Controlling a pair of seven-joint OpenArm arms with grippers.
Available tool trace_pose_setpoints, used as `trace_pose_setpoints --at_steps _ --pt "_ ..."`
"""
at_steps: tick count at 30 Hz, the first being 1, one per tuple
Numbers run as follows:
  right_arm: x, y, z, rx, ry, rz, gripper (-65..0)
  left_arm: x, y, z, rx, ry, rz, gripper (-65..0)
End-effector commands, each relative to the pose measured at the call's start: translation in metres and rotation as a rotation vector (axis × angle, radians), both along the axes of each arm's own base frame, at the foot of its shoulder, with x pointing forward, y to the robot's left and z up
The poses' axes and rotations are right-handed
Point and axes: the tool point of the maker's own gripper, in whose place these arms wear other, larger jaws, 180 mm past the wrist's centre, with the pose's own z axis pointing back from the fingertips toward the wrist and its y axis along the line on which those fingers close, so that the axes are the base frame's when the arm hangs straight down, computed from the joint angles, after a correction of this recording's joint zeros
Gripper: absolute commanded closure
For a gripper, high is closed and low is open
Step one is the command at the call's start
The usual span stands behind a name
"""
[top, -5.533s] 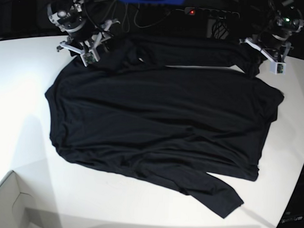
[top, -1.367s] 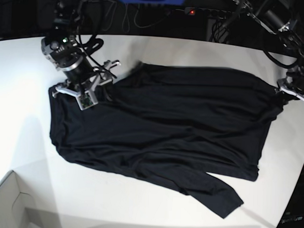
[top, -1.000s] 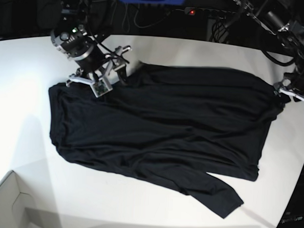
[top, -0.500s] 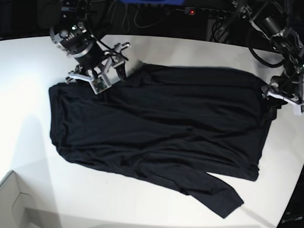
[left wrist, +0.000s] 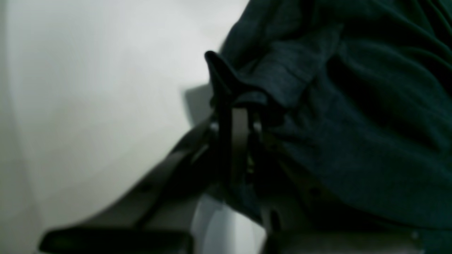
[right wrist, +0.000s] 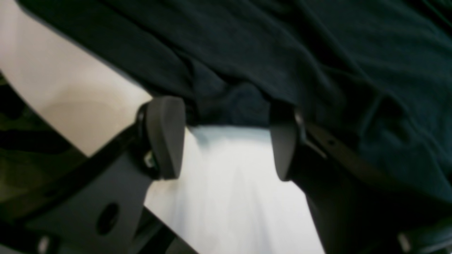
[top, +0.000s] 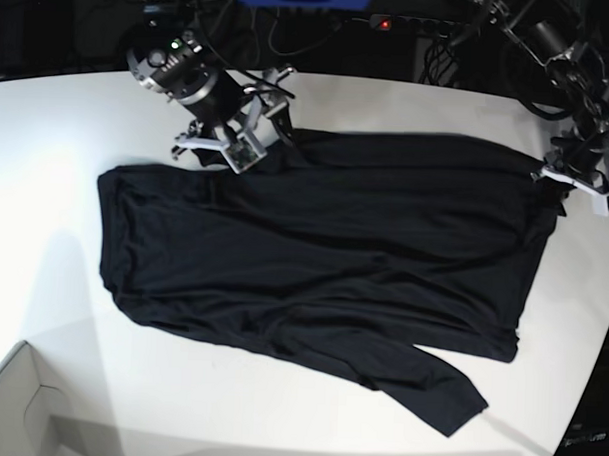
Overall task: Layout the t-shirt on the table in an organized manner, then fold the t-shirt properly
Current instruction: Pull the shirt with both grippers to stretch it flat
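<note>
- Left end effector [left wrist: 235, 106] has just clamped onto the edge of the plain black, thin-fabric t-shirt [top: 313, 258] — ready to pull.
- Right end effector [right wrist: 226, 137] stays wide by the shirt's far edge — nothing held.
- Shirt lies spread on the smooth white worktop [top: 45, 209], one sleeve stray.

Both arms are mostly black with silver-grey metal joints and a mess of black cables looping off them. Each one has a little green light glowing near the wrist. The right gripper [top: 237, 151] has white plastic bracket pieces around its jaws, same deal on the left gripper [top: 576, 187]. Up close, the right fingers [right wrist: 164, 135] are chunky rounded dark-grey pads on black struts with round screw holes. The left fingers [left wrist: 226, 106] are thinner, black, with a grey strip down the middle.
</note>
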Motion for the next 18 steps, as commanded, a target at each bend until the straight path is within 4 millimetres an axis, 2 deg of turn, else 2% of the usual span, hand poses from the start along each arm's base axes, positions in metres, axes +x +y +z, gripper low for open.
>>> trace_pose_setpoints --at_steps 1,11,16,18 --pt "0.006 0.007 0.012 0.038 -0.040 -0.001 -38.7 0.005 0.008 0.012 0.029 -0.025 -0.002 -0.1" --pt "0.002 0.030 -0.022 0.081 0.059 0.034 -38.5 -0.013 0.005 0.005 -0.012 -0.028 0.010 -0.1" --pt "0.006 0.032 -0.021 0.085 0.052 0.037 -38.0 -0.013 0.010 0.008 0.000 -0.028 0.009 -0.1" --pt "0.008 0.033 -0.021 0.086 0.051 0.039 -33.9 -0.014 0.013 0.009 0.004 -0.027 0.011 -0.1"
